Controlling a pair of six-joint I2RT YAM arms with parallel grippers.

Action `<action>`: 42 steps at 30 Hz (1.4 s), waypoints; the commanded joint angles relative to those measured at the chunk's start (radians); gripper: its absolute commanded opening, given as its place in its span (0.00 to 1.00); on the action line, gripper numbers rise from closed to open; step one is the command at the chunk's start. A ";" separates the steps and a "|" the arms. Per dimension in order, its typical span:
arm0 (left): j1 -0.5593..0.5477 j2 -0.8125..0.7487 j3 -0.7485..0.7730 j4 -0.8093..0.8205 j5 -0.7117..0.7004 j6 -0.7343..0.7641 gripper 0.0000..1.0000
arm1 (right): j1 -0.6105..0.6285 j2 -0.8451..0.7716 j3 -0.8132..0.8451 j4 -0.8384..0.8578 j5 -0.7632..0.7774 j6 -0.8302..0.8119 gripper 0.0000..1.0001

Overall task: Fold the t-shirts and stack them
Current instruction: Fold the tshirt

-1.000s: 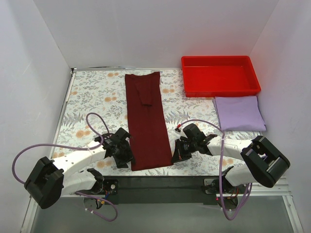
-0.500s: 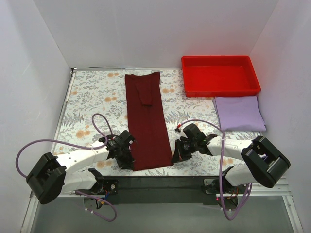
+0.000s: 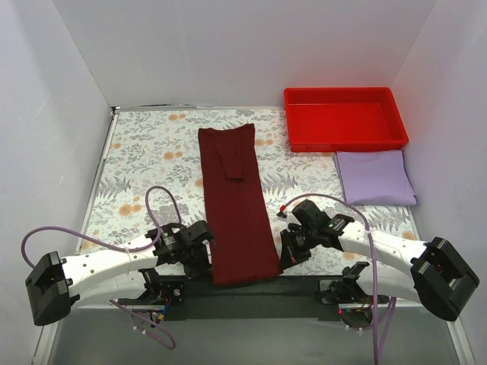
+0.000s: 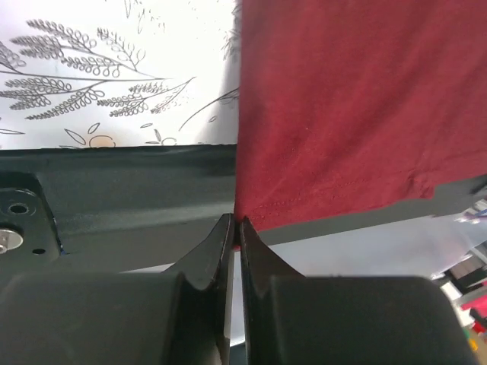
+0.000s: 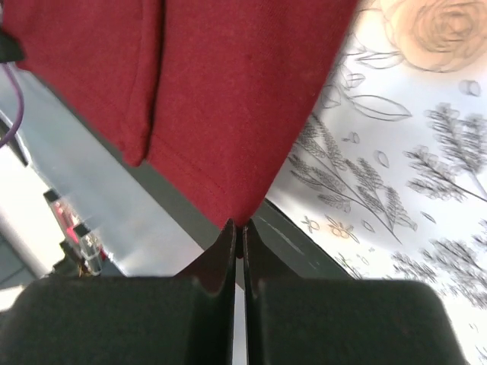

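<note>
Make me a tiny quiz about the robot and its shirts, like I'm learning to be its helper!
1. True or false: the lavender shirt lies inside the red tray.
2. What is the left gripper shut on? A) the tray's rim B) a near corner of the maroon shirt C) nothing
3. Fill in: the right gripper pinches the ___ shirt.
Key: 1 false, it lies outside the tray, on the side nearer the arms. 2 B. 3 maroon.

Two white arms (image 3: 106, 262), black joint housings (image 3: 52, 277), looping purple cables (image 3: 160, 188), matte black wedge-shaped gripper fingers (image 4: 215, 255)
</note>
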 commanded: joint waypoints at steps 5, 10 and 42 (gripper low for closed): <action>0.133 0.077 0.180 -0.052 -0.247 0.020 0.00 | -0.082 0.091 0.221 -0.090 0.158 -0.056 0.01; 0.374 0.143 0.254 0.059 -0.299 0.227 0.00 | -0.186 0.241 0.443 -0.090 0.150 -0.137 0.01; 0.643 0.749 0.602 0.379 -0.475 0.517 0.00 | -0.410 0.883 1.016 -0.065 0.021 -0.266 0.01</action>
